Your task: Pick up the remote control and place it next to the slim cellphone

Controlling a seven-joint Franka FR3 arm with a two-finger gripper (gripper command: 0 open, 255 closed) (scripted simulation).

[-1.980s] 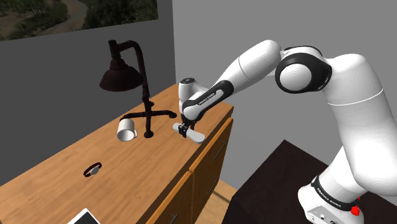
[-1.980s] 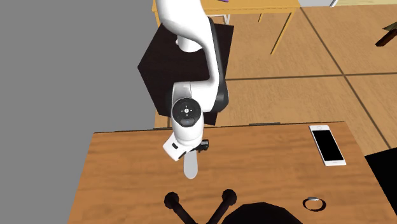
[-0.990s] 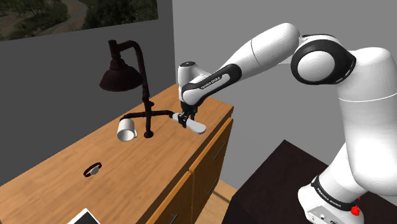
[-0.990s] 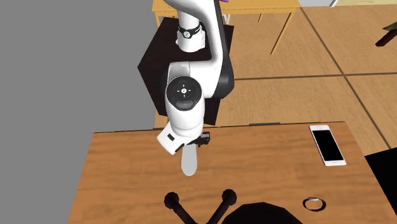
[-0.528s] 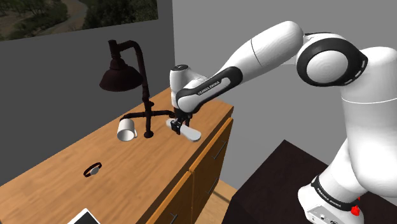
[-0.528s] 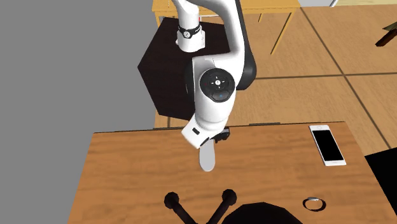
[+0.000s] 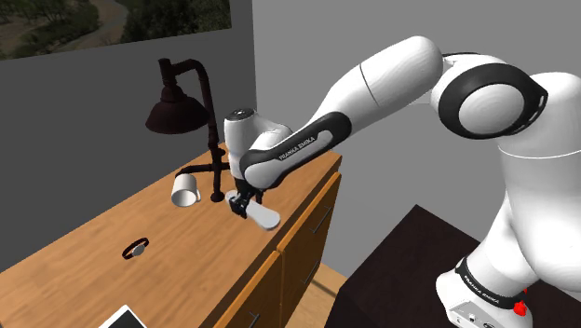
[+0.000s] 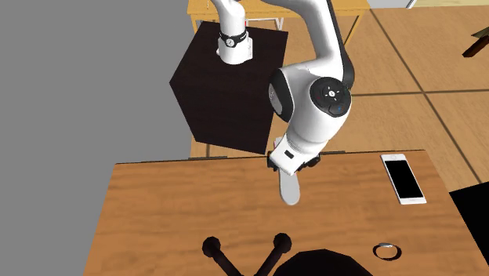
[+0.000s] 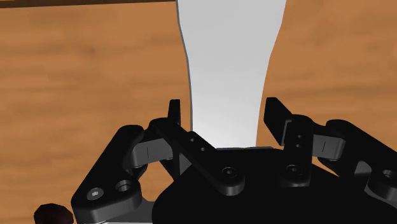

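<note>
just in front of the black bent-pipe desk lamp (image 7: 191, 102), above the brown wooden cabinet top (image 7: 84, 266), the all-black two-finger gripper (image 9: 228, 118) pinches the plain pale-grey long remote control (image 9: 229, 70) near one end. its fingers press the two long sides and the rest sticks out free. the remote is off the wood, on the lamp's side toward the cabinet's front edge. the white slim cellphone with black screen (image 8: 403, 178) lies flat, well apart from the lamp, at the other end of the top.

risks, as i judge:
- the grip is at one end, not the middle, so the long free part could pivot or slide out between the pads on a fast carry.
- a slip this close to the front edge could send the remote off the top.
- a low path away from the lamp could clip the small dark bracelet (image 7: 137, 248), which lies roughly between lamp and phone.
- coming down too close could bump or land on the phone.
- the white mug on its side (image 7: 185, 189) sits just beside the lamp's foot, and a wide swing could knock either.

writing: white "franka emika" on the dark forearm band (image 7: 296, 147), and again on the band at the arm's base (image 7: 484, 284). the remote shows no buttons or label, and no brand is readable on the phone.
</note>
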